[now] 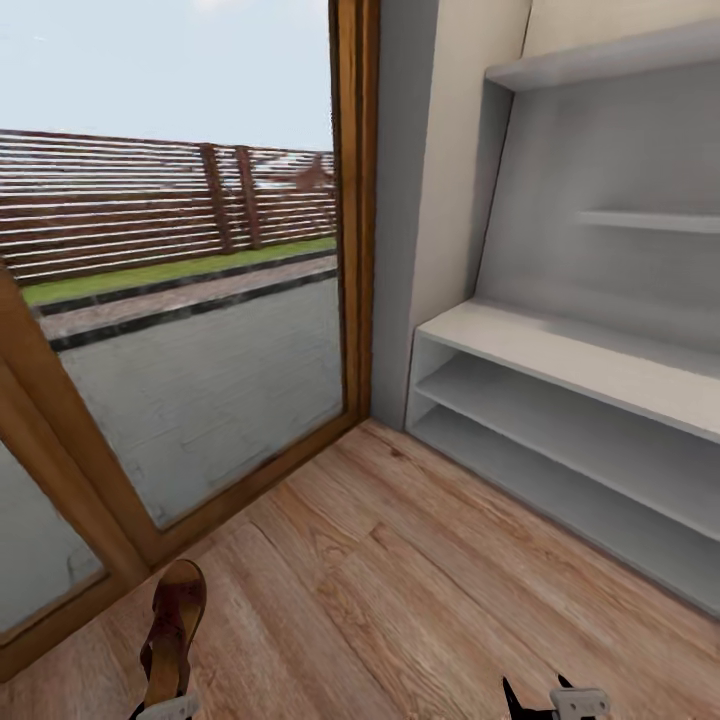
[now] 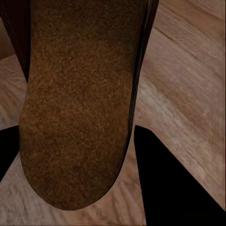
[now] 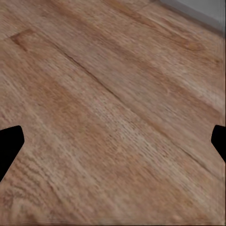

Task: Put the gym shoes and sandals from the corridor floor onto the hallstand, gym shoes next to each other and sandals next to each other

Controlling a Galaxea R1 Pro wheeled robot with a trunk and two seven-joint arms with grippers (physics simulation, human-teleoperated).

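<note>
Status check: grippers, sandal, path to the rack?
Left gripper shut on sandal, held off floor. Right gripper open, empty. Hallstand ahead right, shelves bare, floor between unobstructed.

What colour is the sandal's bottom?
Brown, speckled like cork; the sandal shows best in the left wrist view.

Glass door (image 1: 200,400) in wooden frame (image 1: 355,200), left of a cream wall (image 1: 455,150). Outside: grey paving (image 1: 200,370), grass strip (image 1: 170,270), slatted brown fence (image 1: 120,200), pale sky (image 1: 160,60).
</note>
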